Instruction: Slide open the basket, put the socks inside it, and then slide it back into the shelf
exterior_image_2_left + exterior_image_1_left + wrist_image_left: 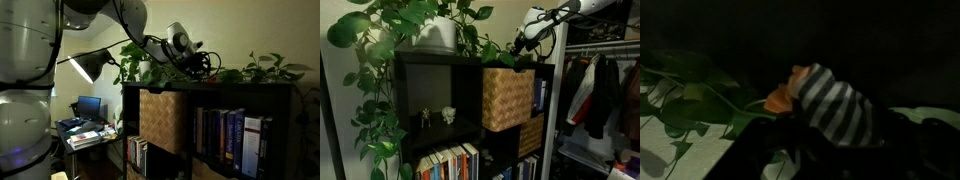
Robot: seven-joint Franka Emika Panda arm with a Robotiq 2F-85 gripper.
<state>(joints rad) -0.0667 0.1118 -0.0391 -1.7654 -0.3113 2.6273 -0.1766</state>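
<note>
Claw (pixel 520 45) atop tall black-brown wooden cube shelf (pixel 435 62), over black-and-white striped sock (pixel 830 100), jaw width unreadable in gloom; light tan woven straw basket (pixel 507 98) in upper cubby, seemingly slid out; sock pickup likely in hand, next needs firm pinch, lift, lowering into basket.
</note>
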